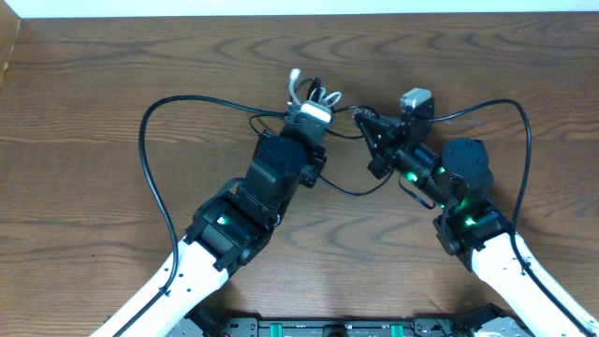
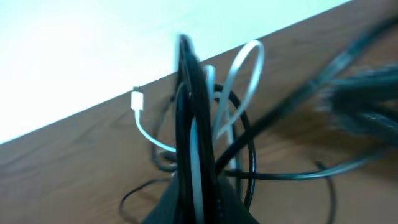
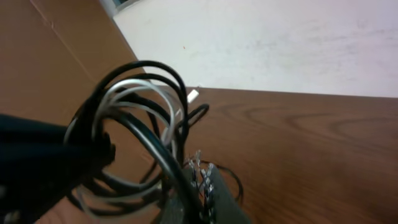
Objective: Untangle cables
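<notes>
Both pincers closed on the cables (image 1: 301,89) above the tabletop
We see the left gripper (image 1: 316,101) clamped tight on the black-and-white loops, bunched upright in its grip. The right gripper (image 1: 363,116), just beside it, is pinched shut on a black strand.

The cables (image 1: 314,94) are mostly black, with a few white strands looped among them. One white strand ends in a white plug (image 2: 137,99). The table (image 1: 94,94) is mid-brown wood with darker, wavy grain. The left arm (image 1: 271,178) and right arm (image 1: 459,178) are black near the wrists and white lower down, each dotted with small green lights (image 1: 410,178). Beyond the table edge the floor (image 3: 280,43) looks pale, perhaps off-white under glare.
</notes>
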Controlling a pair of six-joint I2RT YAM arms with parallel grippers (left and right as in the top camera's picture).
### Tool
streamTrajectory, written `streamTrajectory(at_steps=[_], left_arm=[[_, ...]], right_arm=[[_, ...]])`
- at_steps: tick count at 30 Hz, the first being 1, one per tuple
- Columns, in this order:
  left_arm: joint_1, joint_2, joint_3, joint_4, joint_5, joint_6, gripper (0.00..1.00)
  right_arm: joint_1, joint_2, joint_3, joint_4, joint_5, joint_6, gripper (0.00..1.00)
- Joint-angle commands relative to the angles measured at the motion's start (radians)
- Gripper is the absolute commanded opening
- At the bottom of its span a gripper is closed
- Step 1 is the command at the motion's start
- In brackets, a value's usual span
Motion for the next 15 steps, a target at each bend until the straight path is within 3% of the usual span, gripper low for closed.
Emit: streamTrajectory(at_steps=[1,15], left_arm=[[0.038,-0.016,0.016,-0.026,-0.158,-0.047,0.08],[0.046,-0.016,0.016,-0.031,-0.141,-0.048,0.08]], right_arm=[[-0.048,-0.058,0.006,-0.035,0.018,-0.011,0.01],[-0.214,-0.184,0.006,-0.198,-0.075,-0.011,0.01]])
